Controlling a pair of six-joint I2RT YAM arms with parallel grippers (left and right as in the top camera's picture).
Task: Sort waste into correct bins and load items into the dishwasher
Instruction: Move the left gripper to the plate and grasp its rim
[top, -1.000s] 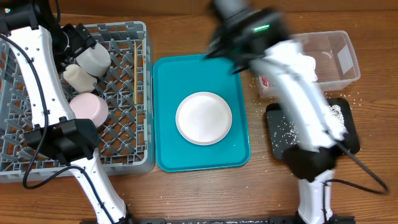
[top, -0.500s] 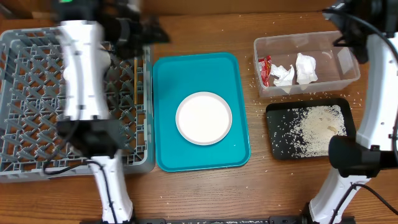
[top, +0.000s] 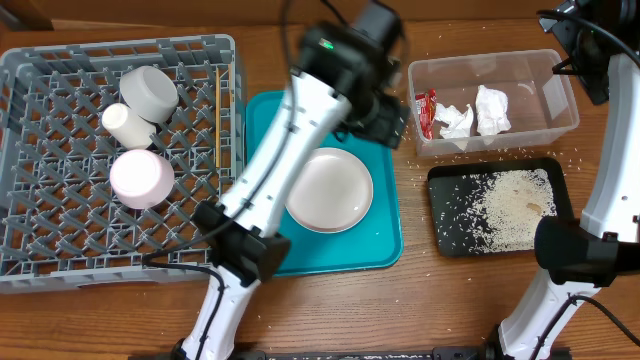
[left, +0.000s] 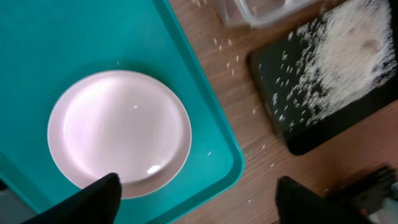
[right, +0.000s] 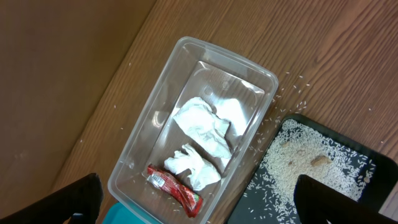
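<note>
Our round white ceramic plate (left: 119, 134) sits clean and glossy on the teal plastic tray (left: 62, 37); left claw (left: 199, 194) and right claw (right: 199, 194) both spread wide.

We look straight down on the bench (top: 400, 300) from overhead, the widest view. Our left wrist view looks down close on the plate (left: 119, 132) and black tray (left: 305, 137). The right wrist view, higher, shares that tray beside the clear tub (right: 149, 118).

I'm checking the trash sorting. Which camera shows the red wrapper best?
The right wrist view: the red wrapper lies large and unobstructed in the clear tub beside the napkins. Overhead shows it small at the tub's left end; the left wrist view misses it.
</note>
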